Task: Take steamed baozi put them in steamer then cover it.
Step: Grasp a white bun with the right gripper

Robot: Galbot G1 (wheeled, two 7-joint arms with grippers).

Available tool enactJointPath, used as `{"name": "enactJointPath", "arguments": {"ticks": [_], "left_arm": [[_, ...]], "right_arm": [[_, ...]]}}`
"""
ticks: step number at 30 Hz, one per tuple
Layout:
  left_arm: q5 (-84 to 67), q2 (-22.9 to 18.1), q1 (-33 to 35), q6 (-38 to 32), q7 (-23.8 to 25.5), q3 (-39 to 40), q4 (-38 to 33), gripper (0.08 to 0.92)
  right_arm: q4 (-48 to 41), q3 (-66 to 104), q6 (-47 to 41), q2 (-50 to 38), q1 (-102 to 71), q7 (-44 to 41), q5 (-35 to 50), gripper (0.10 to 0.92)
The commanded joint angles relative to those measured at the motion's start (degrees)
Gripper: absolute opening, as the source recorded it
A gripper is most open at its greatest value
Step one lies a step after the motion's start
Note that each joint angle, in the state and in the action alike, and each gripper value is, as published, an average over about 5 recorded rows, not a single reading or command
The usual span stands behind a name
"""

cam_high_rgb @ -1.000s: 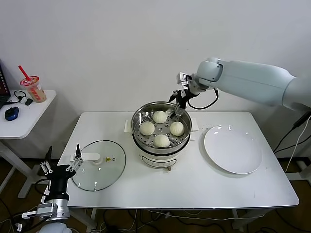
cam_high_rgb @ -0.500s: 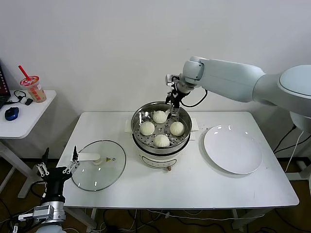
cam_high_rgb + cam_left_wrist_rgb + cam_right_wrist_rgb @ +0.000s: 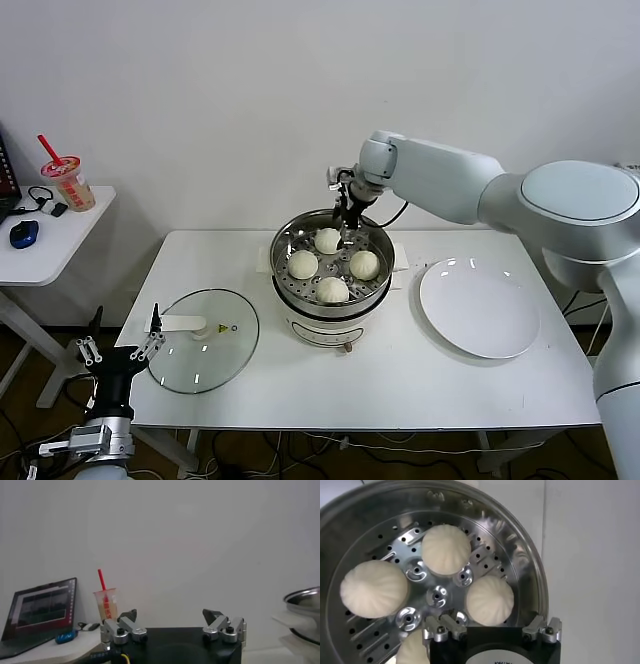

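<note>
Buns (image 3: pixel 327 264) all sit in the steamer (image 3: pixel 290 288); both grippers (image 3: pixel 345 206) (image 3: pixel 120 343) gape empty, so lowering the right one toward a bun comes next.

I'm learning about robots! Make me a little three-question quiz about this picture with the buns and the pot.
1. How many steamed baozi sit inside the steamer?
2. True or false: the glass lid is already covering the steamer.
3. Which is nearest the white plate? A) the drink cup B) the steamer C) the blue mouse

Key:
1. Four, all on the perforated tray.
2. False. The lid lies flat on the table, on the robot's left of the steamer. The right gripper hangs open over the steamer's far rim; the left gripper waits low, off the table's left edge.
3. B
</note>
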Motion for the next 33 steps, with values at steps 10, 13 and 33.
{"name": "enactJointPath", "arguments": {"ticks": [10, 13, 33], "left_arm": [[0.1, 0.5, 0.5, -0.8, 0.0, 0.0, 0.6, 0.823], [0.1, 0.5, 0.5, -0.9, 0.0, 0.1, 0.7, 0.823], [0.8, 0.7, 0.8, -1.4, 0.0, 0.3, 1.3, 0.823]], "right_arm": [[-6.8, 3.8, 1.0, 2.9, -4.6, -0.2, -5.1, 0.823], [-7.5, 4.2, 1.1, 3.3, -4.9, -0.1, -5.2, 0.823], [-8.0, 6.4, 1.0, 4.0, -5.7, -0.9, -5.9, 0.709]]}}
